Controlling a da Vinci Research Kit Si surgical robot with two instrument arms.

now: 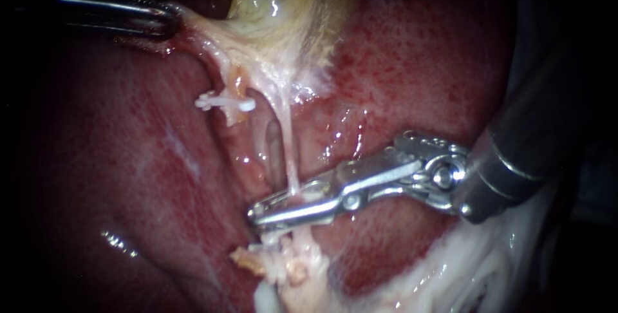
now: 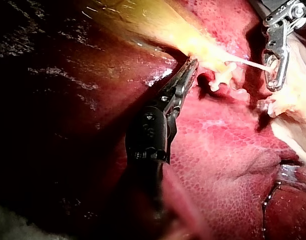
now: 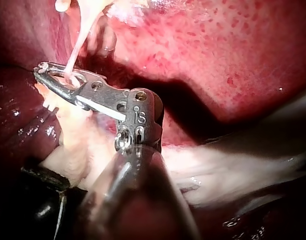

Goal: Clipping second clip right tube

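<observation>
Right instrument (image 1: 261, 212) jaws clamp the right tube (image 1: 290, 158), clearest from its wrist; left instrument (image 1: 174, 22) jaws seemingly grip gallbladder (image 1: 270, 26).

Setting: a surgical work site, viewed at close range through an endoscope.

Evidence, endoscope view:
- Wet red liver (image 1: 129, 178) fills most of the frame, with the yellowish gallbladder (image 1: 277, 4) at upper centre.
- A dark left instrument (image 1: 175, 22) enters from the upper left.
- A metal right instrument (image 1: 257, 212) enters from the right, its thick shaft at the right edge.
- A white clip (image 1: 225, 102) sits across a tube left of centre, and the right tube (image 1: 289, 152) runs down the middle.
- Light falls on the tissue and instruments. The frame edges are dark, so no room or worktop can be made out.
</observation>
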